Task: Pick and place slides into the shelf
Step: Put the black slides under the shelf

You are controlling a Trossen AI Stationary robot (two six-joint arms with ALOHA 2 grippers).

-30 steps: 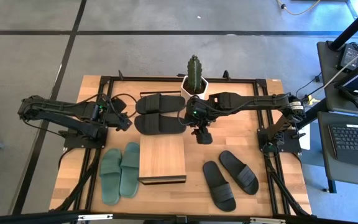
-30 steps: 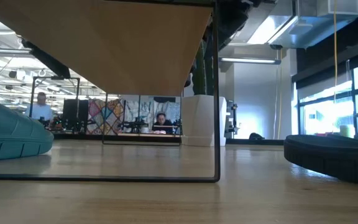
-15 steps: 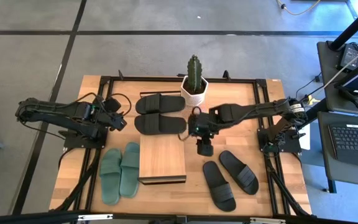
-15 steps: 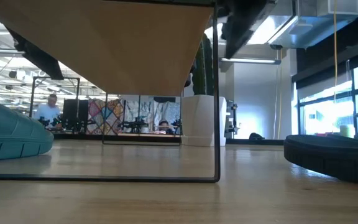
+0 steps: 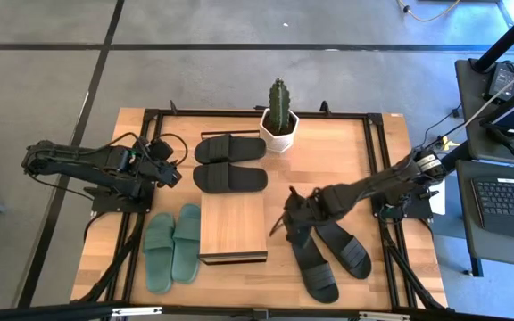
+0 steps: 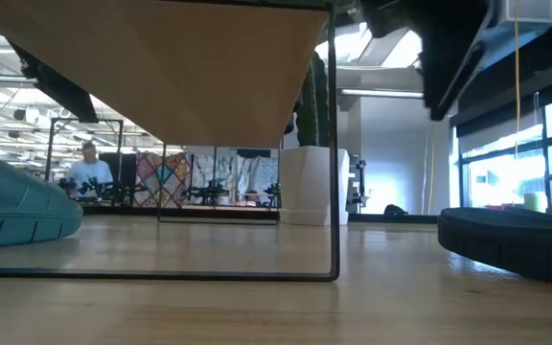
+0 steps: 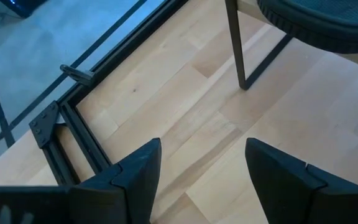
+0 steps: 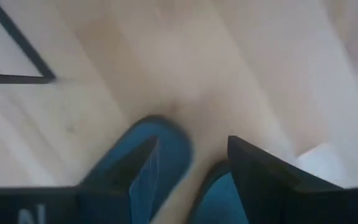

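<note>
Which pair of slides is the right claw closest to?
The black pair right of the shelf. The right claw hangs open just above its near ends; the other black pair sits by the cactus, the green pair left of the shelf.

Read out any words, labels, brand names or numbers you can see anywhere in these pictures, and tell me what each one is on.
No text can be read in any view.
Slides, shelf, white cactus pot: no lettering shows.
Right wrist view, bottom corner: pale marks on the dark gripper body, cut off and too blurred to read.
Laptop beside the table: keys too small to read.
</note>
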